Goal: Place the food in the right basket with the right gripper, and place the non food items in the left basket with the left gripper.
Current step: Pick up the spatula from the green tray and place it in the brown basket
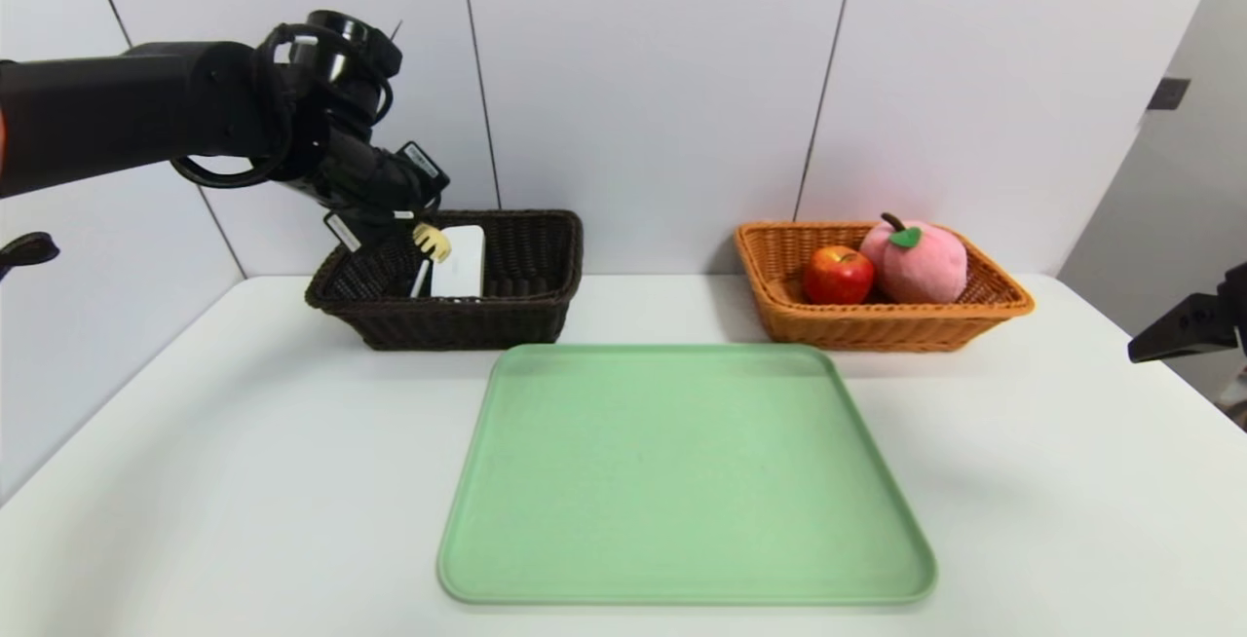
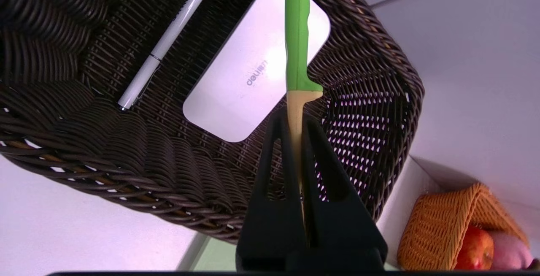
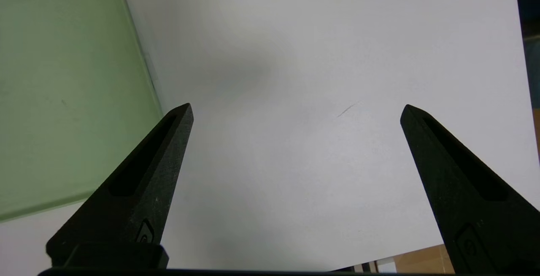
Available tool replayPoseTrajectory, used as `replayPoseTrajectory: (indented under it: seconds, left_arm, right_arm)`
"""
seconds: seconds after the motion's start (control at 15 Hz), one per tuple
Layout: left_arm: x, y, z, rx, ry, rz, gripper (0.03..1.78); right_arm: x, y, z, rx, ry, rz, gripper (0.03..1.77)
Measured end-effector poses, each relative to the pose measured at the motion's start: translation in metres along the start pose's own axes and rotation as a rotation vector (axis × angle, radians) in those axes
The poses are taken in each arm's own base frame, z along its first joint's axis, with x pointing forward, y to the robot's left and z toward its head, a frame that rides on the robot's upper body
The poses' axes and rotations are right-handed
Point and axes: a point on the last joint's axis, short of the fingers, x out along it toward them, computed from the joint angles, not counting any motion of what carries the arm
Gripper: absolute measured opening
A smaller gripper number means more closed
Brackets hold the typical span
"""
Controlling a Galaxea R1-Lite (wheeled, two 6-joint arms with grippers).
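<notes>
One stiff, light plastic knife (image 2: 298,48), likely slick, pinched at its beige blade by left gripper (image 2: 296,141) over dark basket (image 1: 546,306) at 10 o'clock of tray (image 1: 682,481); right gripper (image 3: 295,111) agape, idle.

The end of the green-handled knife (image 2: 298,48) is cut off at twelve o'clock in the left wrist view, its blade is largely hidden between the shut fingers of the left gripper (image 2: 295,128), and the right gripper (image 1: 1184,325) is cropped at three o'clock in the head view.
</notes>
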Motion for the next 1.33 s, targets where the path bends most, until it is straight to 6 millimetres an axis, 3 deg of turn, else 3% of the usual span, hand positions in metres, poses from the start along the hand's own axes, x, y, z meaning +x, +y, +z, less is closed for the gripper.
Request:
replayPoseTrajectory:
  seconds: [0.33, 1.0, 1.33]
  left_arm:
    - [0.020, 0.006, -0.003, -0.128, 0.011, 0.030, 0.09]
    - [0.044, 0.011, -0.003, -0.205, 0.003, 0.029, 0.09]
    - [0.052, 0.014, -0.006, -0.205, 0.023, 0.039, 0.80]
  right_arm:
    - [0.003, 0.000, -0.002, -0.003, 0.013, -0.003, 1.70]
    - [0.006, 0.001, -0.002, -0.003, 0.026, -0.005, 1.70]
    - [0.007, 0.001, -0.002, -0.006, 0.029, -0.006, 1.70]
